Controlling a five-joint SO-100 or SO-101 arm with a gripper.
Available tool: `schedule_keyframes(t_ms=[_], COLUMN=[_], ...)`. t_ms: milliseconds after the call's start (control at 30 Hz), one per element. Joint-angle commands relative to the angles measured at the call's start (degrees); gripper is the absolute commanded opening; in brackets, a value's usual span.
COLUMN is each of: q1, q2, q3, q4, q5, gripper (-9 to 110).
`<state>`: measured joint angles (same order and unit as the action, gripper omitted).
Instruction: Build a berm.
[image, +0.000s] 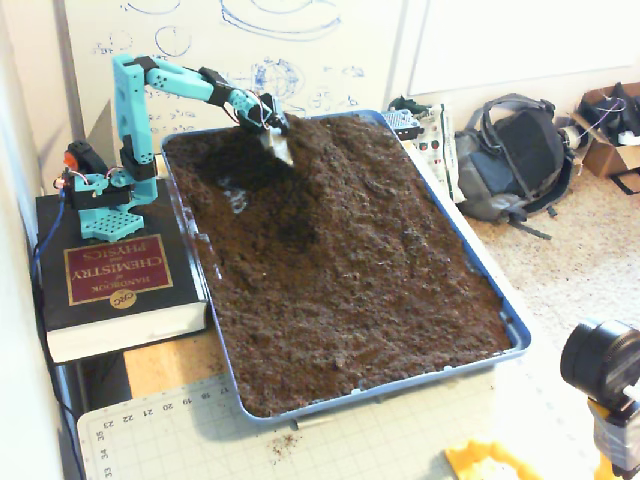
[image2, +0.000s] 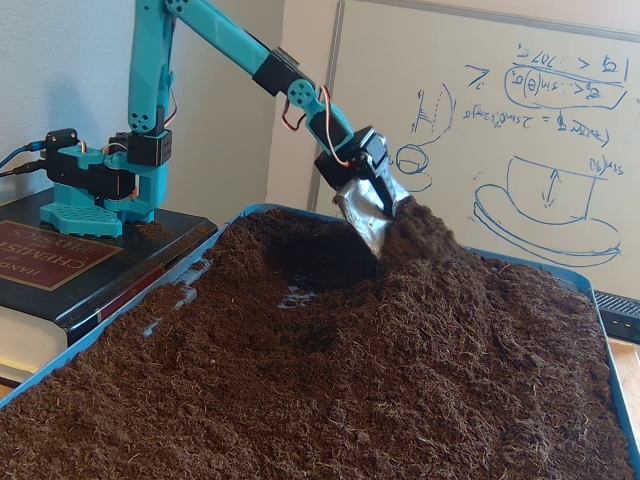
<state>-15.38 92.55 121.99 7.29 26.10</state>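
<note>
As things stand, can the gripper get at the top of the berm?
Probably yes. The gripper with its metal scoop is already pressed against the berm near its peak, at the tray's far end, and nothing stands between them.

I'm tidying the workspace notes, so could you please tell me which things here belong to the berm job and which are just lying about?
Job:
- berm
- soil tray
- pincer with its scoop

Lying about:
- chemistry handbook under the arm's base
- backpack
- whiteboard
- cutting mat
</note>
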Motion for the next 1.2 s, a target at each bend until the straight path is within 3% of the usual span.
schedule_keyframes(t_ms=[0,400,667,900,1000,1167], q1=[3.16,15.56,26.98,41.40,45.26,49.92], q2=[12.83,50.98,56.25,51.68,47.46,38.32], q3=[1.32,33.75,47.20,43.24,39.99,34.10], q4=[-1.76,-1.67,-1.49,3.69,9.84,22.32], q5=[0.62,-4.57,-38.41,-69.70,-75.59,-76.20], gripper=[0,0,0,0,0,0])
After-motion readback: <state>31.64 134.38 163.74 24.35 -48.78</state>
